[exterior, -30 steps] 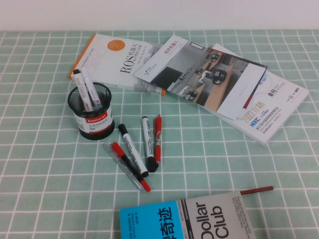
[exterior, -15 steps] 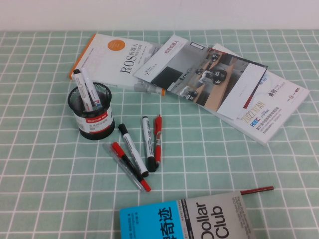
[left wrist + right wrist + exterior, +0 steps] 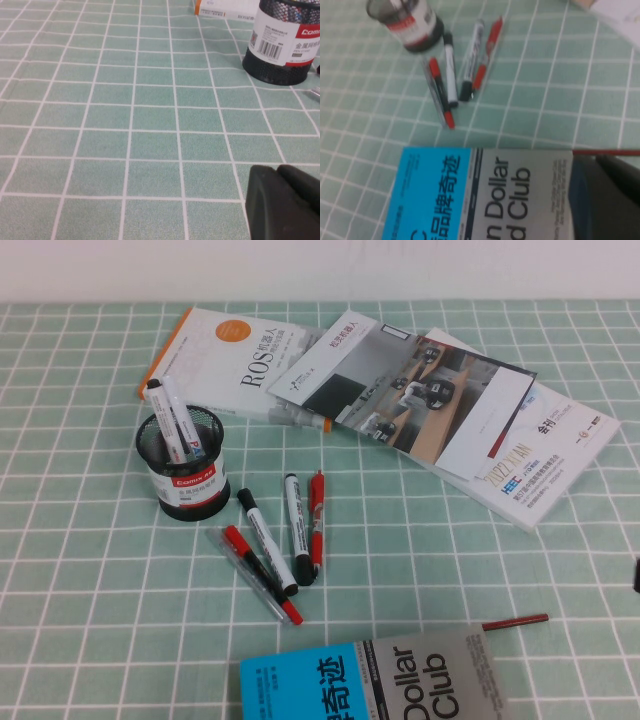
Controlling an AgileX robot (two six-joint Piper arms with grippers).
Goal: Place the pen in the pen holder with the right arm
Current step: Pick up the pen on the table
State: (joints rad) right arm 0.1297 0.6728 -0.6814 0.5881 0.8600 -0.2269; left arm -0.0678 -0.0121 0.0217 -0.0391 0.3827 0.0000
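Green white-gridded cloth over the desk point(image 3: 80, 620), pale wall behind. Red pen point(image 3: 316, 519) flat among markers, near pen holder point(image 3: 184, 472). Right gripper point(image 3: 612, 197) closed, empty, above the Dollar Club book point(image 3: 400, 680). Left gripper point(image 3: 285, 202) low over cloth; state unclear.

Raised camera looks down; all views share the pen holder point(image 3: 182, 469).

Green white-grid tablecloth point(image 3: 90, 640) over table, plain pale wall point(image 3: 300, 265) behind (evenly lit)
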